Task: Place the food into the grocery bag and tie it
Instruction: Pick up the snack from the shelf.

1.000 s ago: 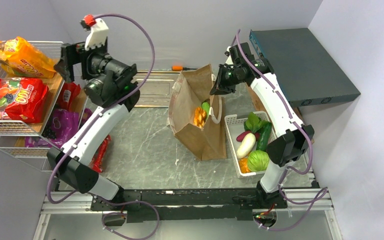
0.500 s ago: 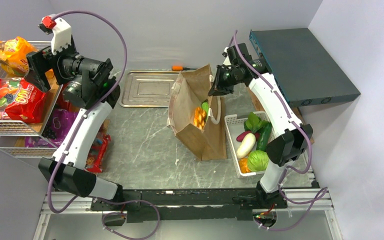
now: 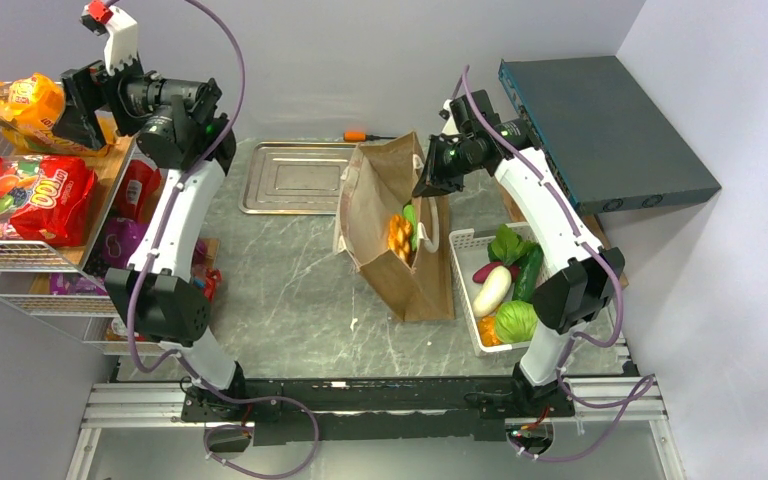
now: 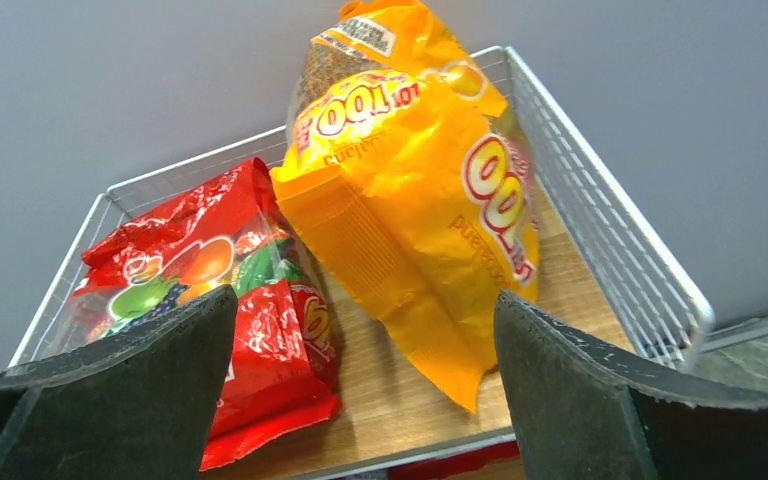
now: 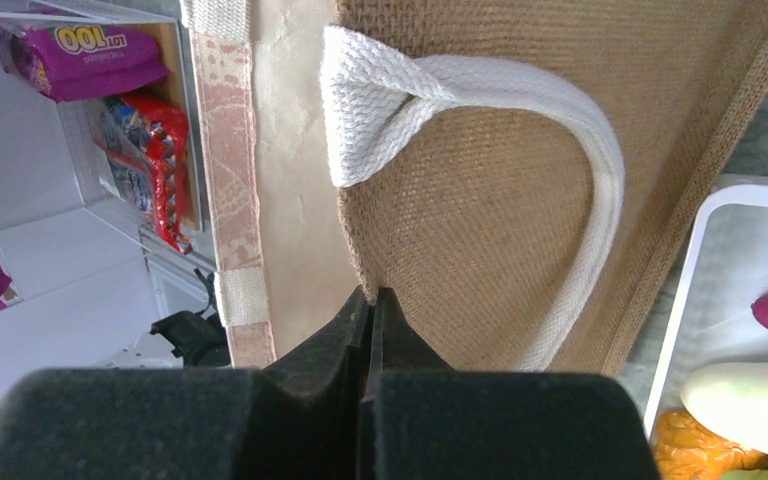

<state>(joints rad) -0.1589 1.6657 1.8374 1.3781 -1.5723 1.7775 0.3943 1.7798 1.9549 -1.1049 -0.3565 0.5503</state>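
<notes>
At the far-left shelf (image 4: 600,250), the left fingers (image 4: 130,400) stand wide before the orange packet (image 4: 420,200): straddle its near edge, then close. Mid desk (image 3: 290,270), the right fingers (image 5: 310,400), pinched on the grocery bag (image 5: 480,200) rim, should hold its mouth open.

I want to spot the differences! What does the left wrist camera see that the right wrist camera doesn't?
Only left wrist: an orange packet and a red packet in a wire basket, framed by the open left gripper. Only right wrist: the right gripper pinching the grocery bag beside its white handle. Both: snack packets, plus a gripper.
</notes>
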